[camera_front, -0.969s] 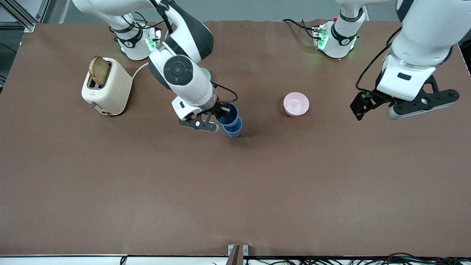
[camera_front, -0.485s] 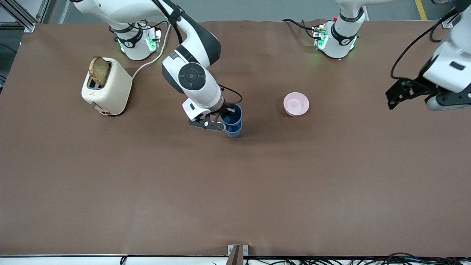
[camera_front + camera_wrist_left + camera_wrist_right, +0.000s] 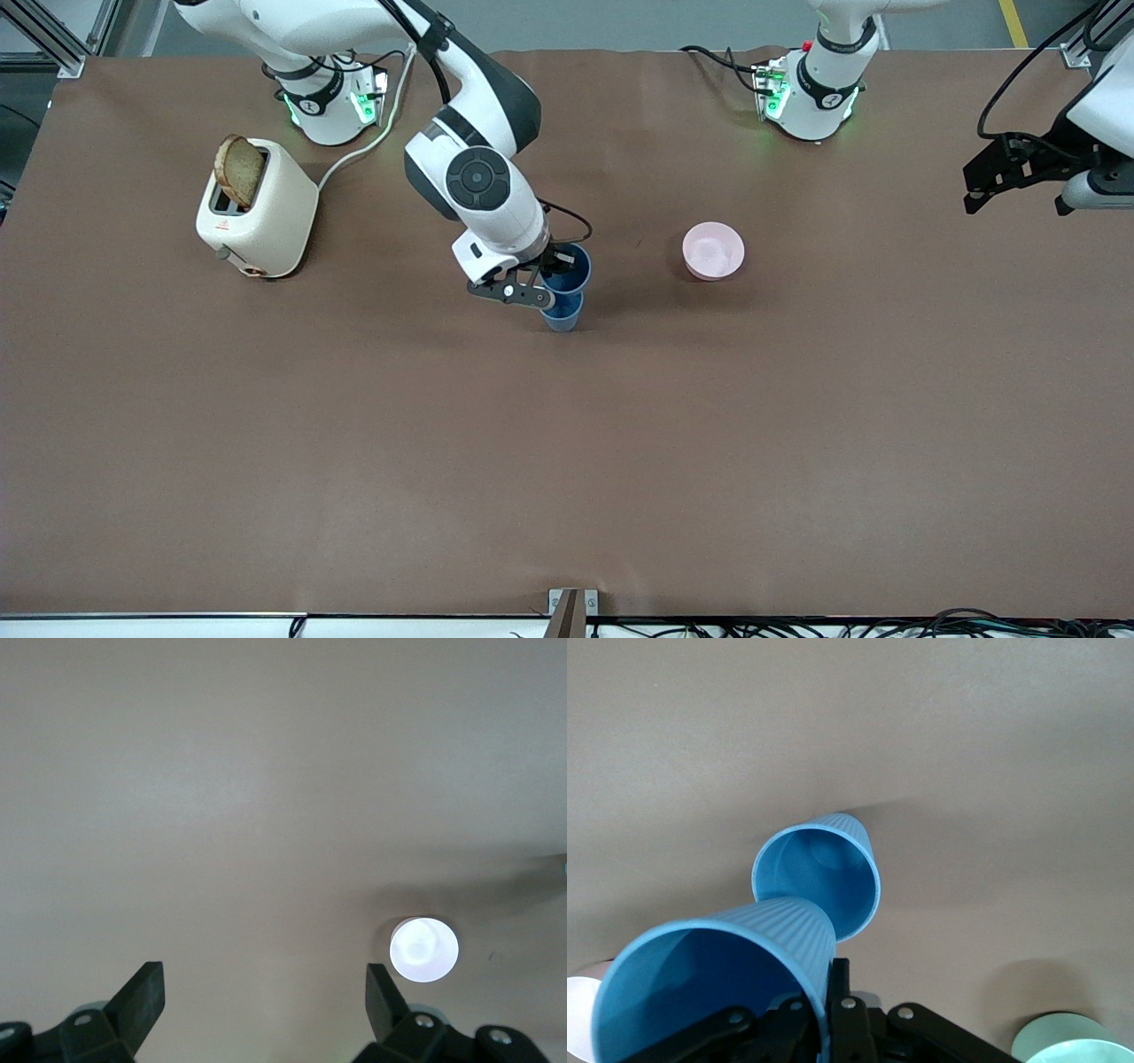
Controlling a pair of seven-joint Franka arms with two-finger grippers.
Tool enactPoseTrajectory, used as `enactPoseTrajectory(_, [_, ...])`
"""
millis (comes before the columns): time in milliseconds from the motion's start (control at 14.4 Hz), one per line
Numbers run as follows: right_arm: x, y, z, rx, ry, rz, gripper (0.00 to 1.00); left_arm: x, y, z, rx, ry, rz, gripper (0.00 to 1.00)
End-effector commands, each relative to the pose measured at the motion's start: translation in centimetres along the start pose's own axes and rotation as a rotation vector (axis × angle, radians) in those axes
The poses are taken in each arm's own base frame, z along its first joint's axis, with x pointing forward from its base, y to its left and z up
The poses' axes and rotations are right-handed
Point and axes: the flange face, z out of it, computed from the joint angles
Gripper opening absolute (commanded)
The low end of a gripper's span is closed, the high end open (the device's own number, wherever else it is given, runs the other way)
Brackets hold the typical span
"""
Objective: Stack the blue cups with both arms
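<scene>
No legible text, brand name or number is found in any view. The cream toaster (image 3: 257, 209) carries a small red triangular mark on its side facing the front camera, too small to read as lettering. The robot bases show a small dark round mark on the right arm's base (image 3: 323, 102) and on the left arm's base (image 3: 813, 93), likewise unreadable. Both wrist views show no markings.
</scene>
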Motion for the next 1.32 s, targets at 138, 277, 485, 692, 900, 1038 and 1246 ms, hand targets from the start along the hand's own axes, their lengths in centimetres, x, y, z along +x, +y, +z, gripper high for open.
enactPoseTrajectory(138, [-0.2,-0.1,1.0,-0.002,0.005,0.011,0.03,-0.3,-0.3,0.3,-0.020,-0.007,-0.013,1.00])
enactPoseTrajectory(277, [-0.1,0.0,1.1,-0.007,0.002,0.011,0.05,-0.4,-0.2,0.3,-0.028,-0.009,-0.013,1.00])
enactPoseTrajectory(485, [0.0,0.1,1.0,-0.008,0.005,0.006,0.06,-0.3,0.0,0.4,-0.030,-0.012,-0.009,1.00])
enactPoseTrajectory(692, [0.3,0.3,0.9,-0.018,0.018,-0.001,0.07,-0.2,-0.1,0.6,-0.030,-0.014,-0.012,1.00])
enactPoseTrajectory(900, [0.6,0.5,0.8,-0.016,0.020,0.005,0.20,-0.2,-0.1,0.6,-0.031,-0.014,-0.012,1.00])
enactPoseTrajectory(1038, [0.7,0.6,0.9,-0.021,0.017,0.008,0.69,-0.2,-0.1,0.7,-0.031,-0.015,-0.014,1.00])
enactPoseTrajectory(1246, [0.8,0.6,-0.3,-0.011,0.029,0.011,1.00,-0.1,-0.1,0.6,-0.031,-0.012,-0.011,1.00])
